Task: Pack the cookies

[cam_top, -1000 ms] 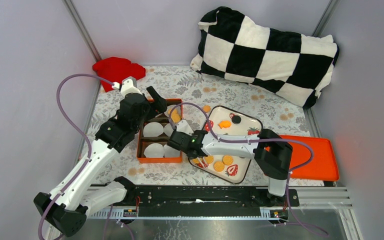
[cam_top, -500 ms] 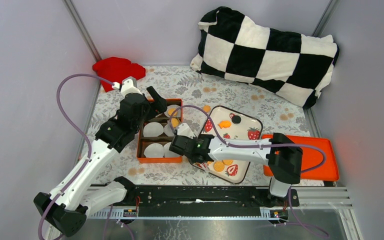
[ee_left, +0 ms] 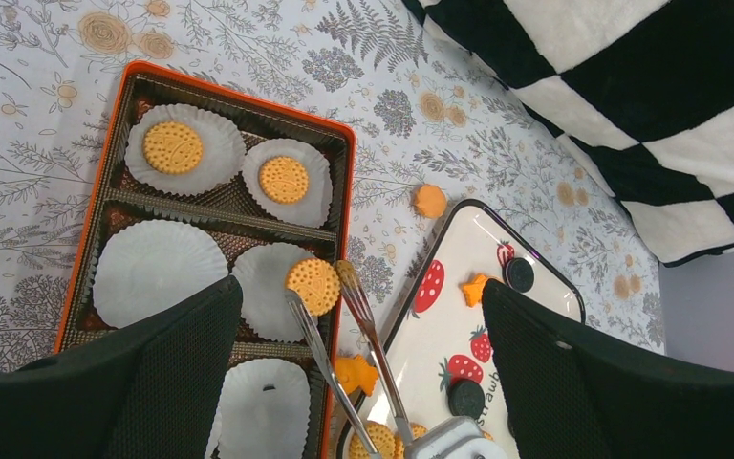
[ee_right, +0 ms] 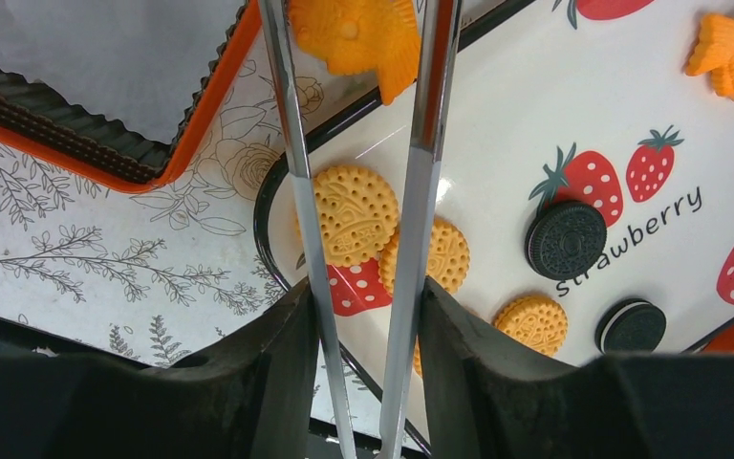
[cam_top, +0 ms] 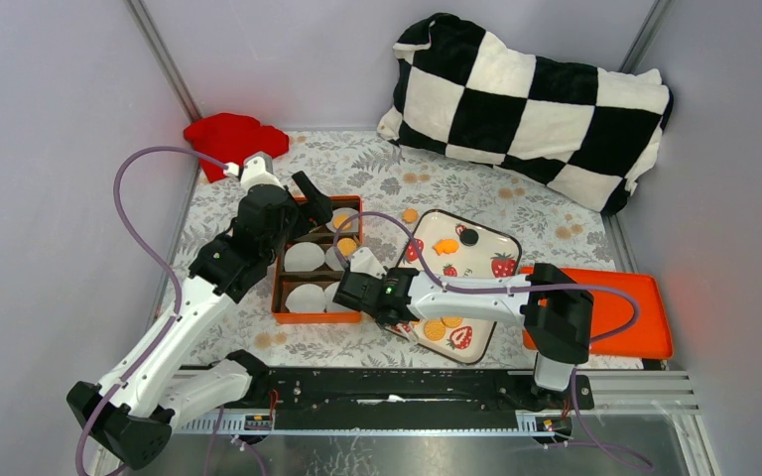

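Observation:
My right gripper [cam_top: 359, 290] [ee_right: 368, 325] is shut on metal tongs [ee_right: 420, 143]. The tong tips pinch a golden round cookie [ee_left: 312, 285] over a white paper cup in the orange box [ee_left: 346, 191]. Two cookies [ee_left: 173, 147] [ee_left: 284, 179] lie in cups at the box's far end. More golden cookies [ee_right: 354, 212] [ee_right: 533, 323] and black ones [ee_right: 566, 239] lie on the strawberry-print plate [ee_left: 459, 325]. One cookie [ee_left: 430, 201] lies loose on the tablecloth. My left gripper [ee_left: 361, 289] is open and empty, hovering above the box.
Fish-shaped orange biscuits [ee_right: 358, 33] [ee_right: 731, 53] lie on the plate. An orange tray [cam_top: 635, 312] sits to the right of the plate. A checkered pillow [cam_top: 536, 99] lies at the back right and a red cloth [cam_top: 233, 134] at the back left.
My right arm has barely moved, tongs still in its grip. The left arm has not moved.

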Robot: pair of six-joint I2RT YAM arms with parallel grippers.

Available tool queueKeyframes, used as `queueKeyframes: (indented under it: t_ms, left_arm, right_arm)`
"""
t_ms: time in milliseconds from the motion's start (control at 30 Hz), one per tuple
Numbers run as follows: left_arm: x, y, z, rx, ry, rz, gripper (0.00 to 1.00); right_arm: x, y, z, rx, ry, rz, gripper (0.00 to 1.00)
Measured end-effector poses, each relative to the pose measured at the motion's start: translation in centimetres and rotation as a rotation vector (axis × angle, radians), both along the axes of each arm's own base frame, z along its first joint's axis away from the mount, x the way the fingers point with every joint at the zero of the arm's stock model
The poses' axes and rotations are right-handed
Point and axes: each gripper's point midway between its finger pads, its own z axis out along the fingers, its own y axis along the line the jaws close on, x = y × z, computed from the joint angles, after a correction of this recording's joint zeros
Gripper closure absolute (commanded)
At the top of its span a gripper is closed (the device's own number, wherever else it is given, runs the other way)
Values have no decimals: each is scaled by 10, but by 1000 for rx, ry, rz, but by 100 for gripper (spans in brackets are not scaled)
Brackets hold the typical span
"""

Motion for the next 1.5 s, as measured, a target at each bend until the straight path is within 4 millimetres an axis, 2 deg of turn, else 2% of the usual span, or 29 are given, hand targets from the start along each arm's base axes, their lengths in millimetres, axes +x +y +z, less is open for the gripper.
queueKeyframes:
  t_ms: [133, 233, 267, 367, 533, 633, 733, 1000, 1100, 1233, 1333, 1500]
  left_arm:
    - [-1, -1, 1, -3, -2, -4, 1]
    - [-1, -1, 2, -5, -4, -6, 1]
    - [-1, -1, 2, -5, -4, -6, 1]
    - [-1, -1, 1, -5, -3, -6, 1]
    - [-2, -2, 1, -8, -1, -13, 1]
    - [-2, -3, 1, -10, 1, -18, 1]
    - [-2, -4, 0, -11, 3, -23, 1]
    - [-2, -10, -2, -22, 14, -50, 1]
    - [-1, -15, -6, -25, 29, -68, 1]
    - [1, -23, -9, -38, 39, -97, 1]
    - [1, -29, -8, -53, 39, -121, 1]
    - [1, -35, -5, -75, 31, -149, 1]
  right_arm:
    - [0, 1, 1, 3, -2, -2, 50]
    - [0, 1, 1, 4, -2, -4, 50]
    - [0, 1, 1, 4, -2, -4, 53]
    - [0, 1, 1, 5, -2, -6, 69]
    - [3, 0, 4, 15, -23, -26, 79]
    - [5, -3, 10, 30, -41, -52, 80]
    - [3, -15, 21, 54, -56, -91, 80]
    - [-13, -70, 62, 117, -72, -196, 66]
    - [-20, -90, 64, 94, -68, -226, 64]
    - [-36, -110, 57, 62, -35, -238, 60]
    - [-50, -117, 53, 70, -2, -236, 60]
    - [-60, -126, 60, 124, 28, -272, 60]
